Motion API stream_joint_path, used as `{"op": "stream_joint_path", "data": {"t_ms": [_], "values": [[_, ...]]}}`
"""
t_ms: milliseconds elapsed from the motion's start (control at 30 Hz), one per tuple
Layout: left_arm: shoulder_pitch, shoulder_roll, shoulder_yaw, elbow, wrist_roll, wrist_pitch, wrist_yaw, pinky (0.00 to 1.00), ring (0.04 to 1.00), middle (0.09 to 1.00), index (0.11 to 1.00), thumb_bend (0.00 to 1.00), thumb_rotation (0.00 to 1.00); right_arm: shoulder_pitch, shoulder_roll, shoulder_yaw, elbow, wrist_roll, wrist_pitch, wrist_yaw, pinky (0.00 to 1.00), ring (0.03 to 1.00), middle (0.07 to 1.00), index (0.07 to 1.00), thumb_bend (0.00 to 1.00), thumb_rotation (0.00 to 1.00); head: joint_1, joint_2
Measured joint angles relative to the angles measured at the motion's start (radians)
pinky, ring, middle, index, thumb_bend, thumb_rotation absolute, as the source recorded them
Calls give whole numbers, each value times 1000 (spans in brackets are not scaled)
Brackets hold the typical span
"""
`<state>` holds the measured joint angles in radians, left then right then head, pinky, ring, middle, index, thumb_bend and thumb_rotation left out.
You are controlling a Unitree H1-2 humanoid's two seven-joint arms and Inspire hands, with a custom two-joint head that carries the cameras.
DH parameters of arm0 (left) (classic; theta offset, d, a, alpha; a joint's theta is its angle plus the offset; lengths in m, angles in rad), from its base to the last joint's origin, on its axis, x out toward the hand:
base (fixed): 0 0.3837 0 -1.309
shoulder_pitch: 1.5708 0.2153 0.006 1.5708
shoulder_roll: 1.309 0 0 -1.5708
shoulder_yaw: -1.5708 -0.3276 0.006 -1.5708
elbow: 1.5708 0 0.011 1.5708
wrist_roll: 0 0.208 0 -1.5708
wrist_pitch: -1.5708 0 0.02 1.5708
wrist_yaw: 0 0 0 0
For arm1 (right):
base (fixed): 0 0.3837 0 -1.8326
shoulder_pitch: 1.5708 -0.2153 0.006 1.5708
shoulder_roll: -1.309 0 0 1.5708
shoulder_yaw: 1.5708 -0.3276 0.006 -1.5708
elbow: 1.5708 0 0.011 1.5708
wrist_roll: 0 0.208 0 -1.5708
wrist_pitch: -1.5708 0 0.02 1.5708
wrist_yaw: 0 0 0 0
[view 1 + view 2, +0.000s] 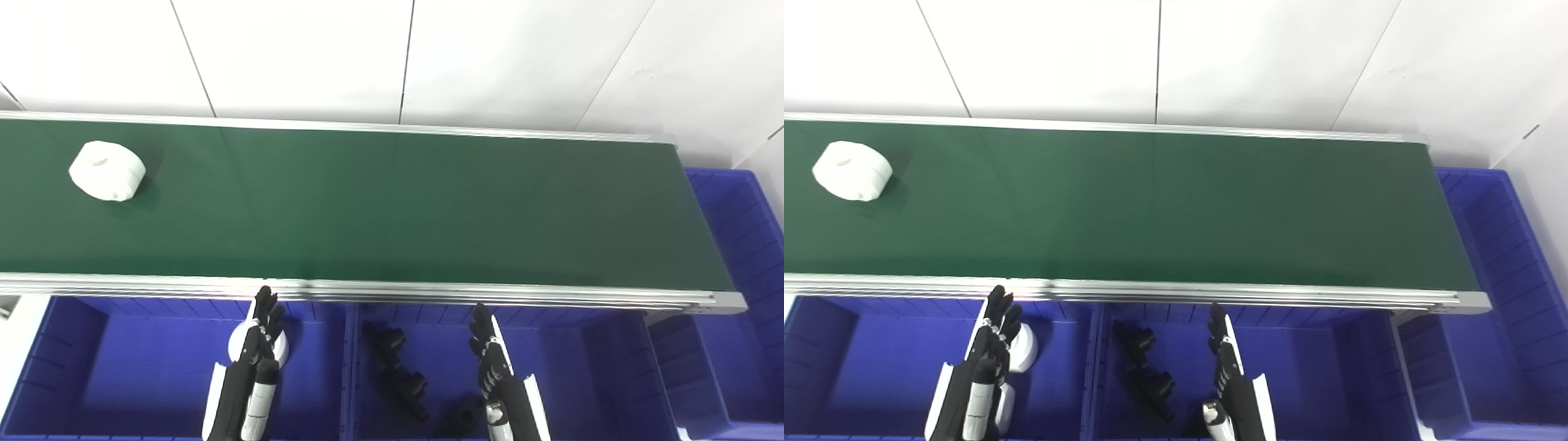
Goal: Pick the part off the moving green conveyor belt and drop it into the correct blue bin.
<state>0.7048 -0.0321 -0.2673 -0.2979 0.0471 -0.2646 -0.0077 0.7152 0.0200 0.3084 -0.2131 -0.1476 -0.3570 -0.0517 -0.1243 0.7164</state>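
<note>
Nearest the camera, two robot hands are seen entering from the bottom edge, both raised over the blue bins. Left robot hand (260, 343): fingers extended and slightly apart, nothing held; it is positioned over the left blue bin (92, 367), just short of the conveyor's near rail. Right robot hand (490, 355): fingers likewise extended, nothing held; it is positioned over the middle blue bin (569, 373).

A white round part (1026, 348) is observed lying in the left blue bin, partly hidden behind the left robot hand. Black parts (398, 367) are observed lying in the middle blue bin, between the two hands; their exact shape cannot be resolved. A third blue bin (741, 245) is noted at the right end of the belt.

Green conveyor belt (392, 208): it is bounded by aluminium rails (429, 291) and runs from the left edge of the view to short of the right edge. One white cylindrical part (108, 170) is recorded on the belt at its far left, near the far rail, well apart from both hands. A white panelled wall (392, 55) is seen behind.
</note>
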Motion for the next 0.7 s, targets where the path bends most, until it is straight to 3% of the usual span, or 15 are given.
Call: {"op": "stream_joint_path", "data": {"t_ms": [433, 600, 700], "values": [[-1, 2, 0, 1, 2, -3, -1, 971, 979, 1000, 1000, 793, 942, -2, -3, -2, 0, 4, 3, 14, 1000, 1000, 1000, 1000, 941, 1000, 5, -2], [-1, 1, -4, 6, 2, -11, -1, 981, 984, 1000, 1000, 794, 939, -2, -4, -6, 2, 7, 2, 16, 1000, 1000, 1000, 1000, 950, 1000, 26, -21], [-1, -6, -7, 23, 16, -17, 3, 972, 975, 1000, 1000, 807, 930, -7, -8, -14, 18, 10, 1, 16, 1000, 1000, 1000, 1000, 949, 1000, 93, -60]]}}
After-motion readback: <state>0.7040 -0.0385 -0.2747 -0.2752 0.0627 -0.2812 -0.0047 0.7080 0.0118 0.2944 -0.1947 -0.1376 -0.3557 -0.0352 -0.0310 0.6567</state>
